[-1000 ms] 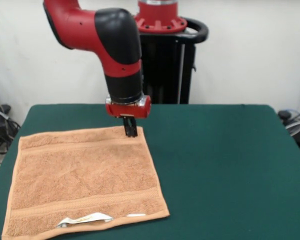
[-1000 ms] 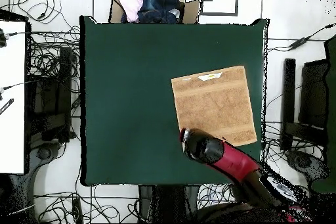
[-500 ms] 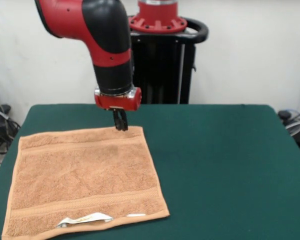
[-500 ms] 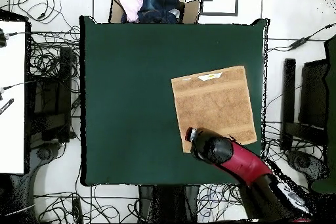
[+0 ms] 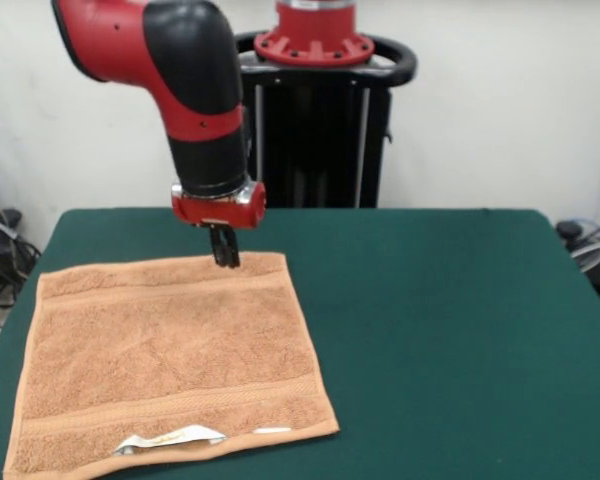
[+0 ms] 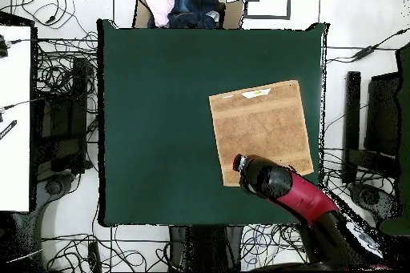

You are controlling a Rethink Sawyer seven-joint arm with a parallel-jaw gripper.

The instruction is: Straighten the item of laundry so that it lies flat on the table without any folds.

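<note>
Now the soft, light towel (image 5: 170, 360) lies almost flat near one side of the green table (image 5: 450, 330), best pinched at a corner, while the gripper (image 5: 224, 255) hangs pinched together, holding nothing.

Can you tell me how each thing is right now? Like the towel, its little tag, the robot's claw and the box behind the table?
towel: spread flat on the table, no folds showing.
white tag: sticking out at the towel's near edge, lying flat.
claw: at the towel's far edge, fingers close together; grip unclear.
box: open, clothes inside.
</note>
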